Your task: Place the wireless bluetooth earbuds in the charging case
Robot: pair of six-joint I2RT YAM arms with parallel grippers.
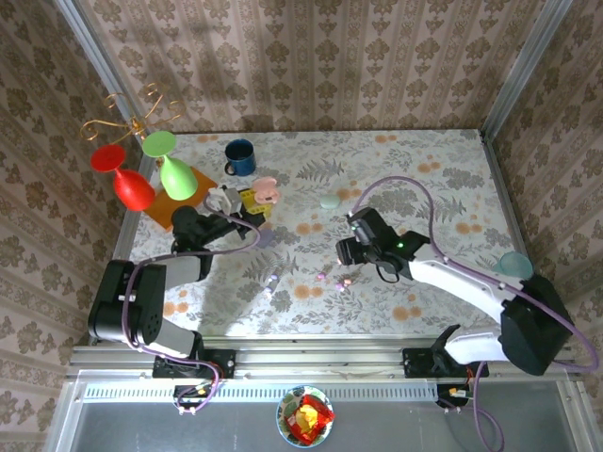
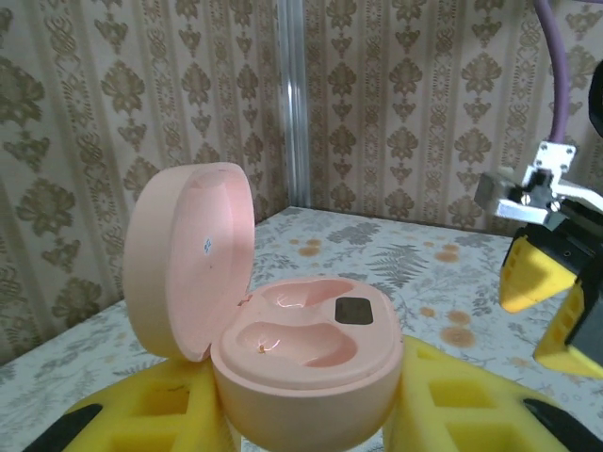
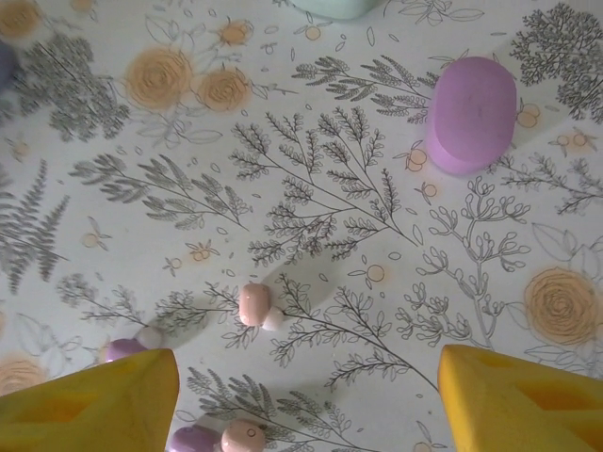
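While the left hand [image 2: 306,419] is clenched on the open pink charging case [image 2: 301,363], whose lid is hinged back and whose two wells are empty, the right hand [image 3: 309,381] hangs released over the desk [image 3: 311,160] with its yellow fingers [image 3: 94,400] spread wide. Between those fingers a pink earbud [image 3: 252,303] lies on its side. Its long axis is slanted and its white tip points away from the left finger. Just left of that pink earbud sits a purple earbud [image 3: 121,350], its white tip aimed toward it. Nearer the wrist than the pink earbud, a second purple earbud [image 3: 193,439] and a second pink earbud [image 3: 243,436] lie touching beside the left finger. Well beyond the pink earbud and to its right lies a closed purple case [image 3: 471,113], and farther still a mint case [image 3: 330,6]. Seen from overhead, the held case is left of the pink earbud and farther from the arm bases.
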